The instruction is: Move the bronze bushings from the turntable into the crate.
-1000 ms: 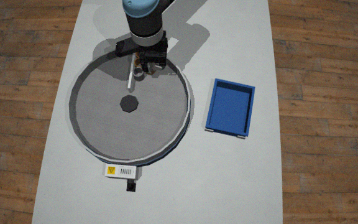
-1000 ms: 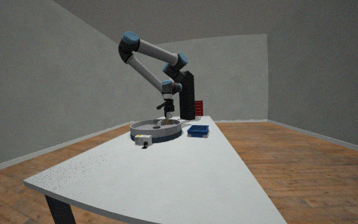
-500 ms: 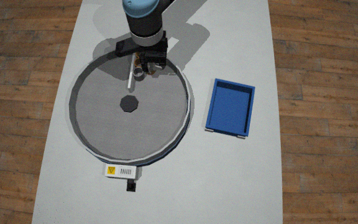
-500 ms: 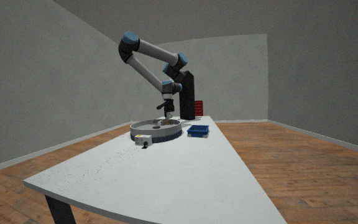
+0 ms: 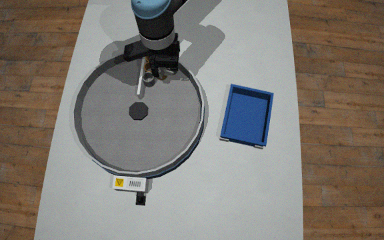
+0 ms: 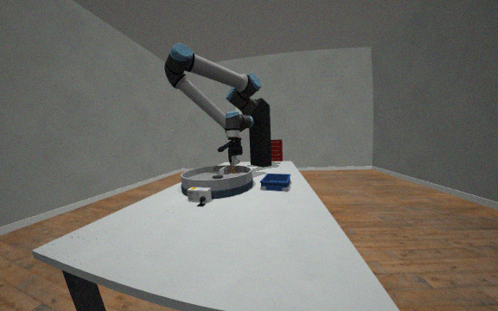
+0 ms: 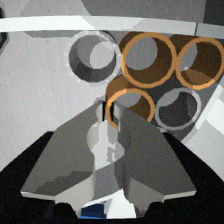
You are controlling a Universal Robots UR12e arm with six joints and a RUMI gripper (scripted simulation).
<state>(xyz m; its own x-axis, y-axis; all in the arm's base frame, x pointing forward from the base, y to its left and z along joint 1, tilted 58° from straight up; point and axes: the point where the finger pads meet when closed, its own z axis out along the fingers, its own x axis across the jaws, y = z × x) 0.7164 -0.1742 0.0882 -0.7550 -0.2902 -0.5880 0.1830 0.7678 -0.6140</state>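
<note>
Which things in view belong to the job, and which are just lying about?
Job: two loose bronze bushings; nearest bronze bushing, its wall pinched in the gripper; two steel bushings, which stay; turntable; blue crate.

Lying about: white labelled box at the turntable's edge; red box behind the arm.
</note>
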